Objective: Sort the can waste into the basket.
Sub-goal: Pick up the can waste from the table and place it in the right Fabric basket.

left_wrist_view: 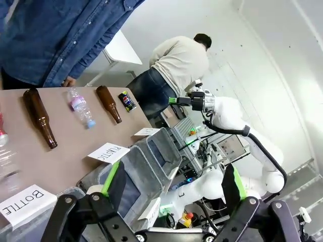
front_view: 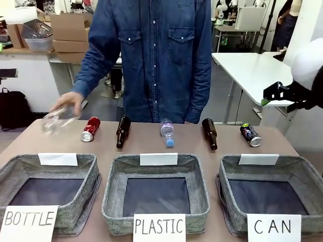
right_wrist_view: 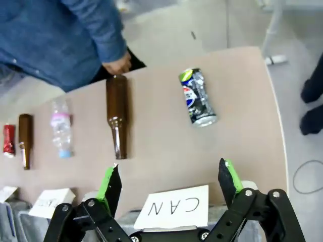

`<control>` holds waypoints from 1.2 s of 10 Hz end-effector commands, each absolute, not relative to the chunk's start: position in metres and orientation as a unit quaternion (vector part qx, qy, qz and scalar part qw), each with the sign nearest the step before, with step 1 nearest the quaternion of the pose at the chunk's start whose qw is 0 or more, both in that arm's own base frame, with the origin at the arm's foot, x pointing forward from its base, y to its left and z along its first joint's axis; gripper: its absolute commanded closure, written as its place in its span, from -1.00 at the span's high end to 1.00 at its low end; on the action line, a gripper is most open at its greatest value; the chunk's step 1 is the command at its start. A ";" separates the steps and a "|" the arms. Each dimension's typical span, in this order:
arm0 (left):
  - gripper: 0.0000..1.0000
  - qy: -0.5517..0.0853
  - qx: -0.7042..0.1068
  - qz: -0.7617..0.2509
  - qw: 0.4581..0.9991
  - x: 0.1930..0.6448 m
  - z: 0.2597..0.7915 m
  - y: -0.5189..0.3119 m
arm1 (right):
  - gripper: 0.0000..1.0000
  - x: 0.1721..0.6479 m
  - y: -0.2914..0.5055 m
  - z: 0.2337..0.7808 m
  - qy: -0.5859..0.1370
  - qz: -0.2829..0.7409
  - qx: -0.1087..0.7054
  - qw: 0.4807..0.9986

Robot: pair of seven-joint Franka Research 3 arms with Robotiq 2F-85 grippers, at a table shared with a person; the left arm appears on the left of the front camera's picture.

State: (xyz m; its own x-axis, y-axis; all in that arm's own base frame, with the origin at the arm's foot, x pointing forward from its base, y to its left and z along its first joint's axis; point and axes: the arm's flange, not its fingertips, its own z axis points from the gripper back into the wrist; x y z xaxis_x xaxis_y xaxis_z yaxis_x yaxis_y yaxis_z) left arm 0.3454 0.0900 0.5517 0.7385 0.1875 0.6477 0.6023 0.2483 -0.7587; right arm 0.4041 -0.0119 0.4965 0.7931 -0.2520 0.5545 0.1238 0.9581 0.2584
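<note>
The dark can lies on its side at the far right of the table, seen from above as the dark can ahead of my right gripper, whose jaws stand open and empty. The red can lies at the left of the row. The grey basket behind the "CAN" sign sits front right. My right gripper hovers high over the table's right end. My left gripper is open and empty, well above the table, with the dark can far off.
Two brown bottles and a small plastic bottle lie between the cans. The person's hand holds a clear bottle above the table's left end. The baskets signed "BOTTLE" and "PLASTIC" stand to the left.
</note>
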 end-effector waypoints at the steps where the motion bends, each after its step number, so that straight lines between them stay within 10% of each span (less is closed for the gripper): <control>1: 1.00 -0.338 -0.595 -0.156 0.713 0.345 0.553 0.090 | 1.00 0.400 -0.026 0.510 -0.185 -0.138 -0.100 0.968; 2: 1.00 -0.338 -0.595 -0.156 0.713 0.345 0.553 0.090 | 1.00 0.404 -0.012 0.496 -0.306 -0.100 0.105 0.941; 5: 1.00 -0.338 -0.595 -0.156 0.713 0.345 0.553 0.090 | 1.00 0.410 -0.005 0.494 -0.282 -0.096 0.043 0.954; 12: 1.00 -0.338 -0.595 -0.156 0.713 0.345 0.553 0.090 | 1.00 0.586 -0.022 0.401 -0.118 -0.034 0.009 0.992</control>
State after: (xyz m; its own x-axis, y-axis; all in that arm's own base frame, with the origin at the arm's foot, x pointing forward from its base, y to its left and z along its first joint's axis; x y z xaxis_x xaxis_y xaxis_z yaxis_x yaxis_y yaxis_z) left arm 0.3453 0.0900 0.5519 0.7378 0.1852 0.6491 0.6041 0.2478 -0.7574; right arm 0.5653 -0.0210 0.3996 0.9543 -0.1033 0.2805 0.0941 0.9945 0.0461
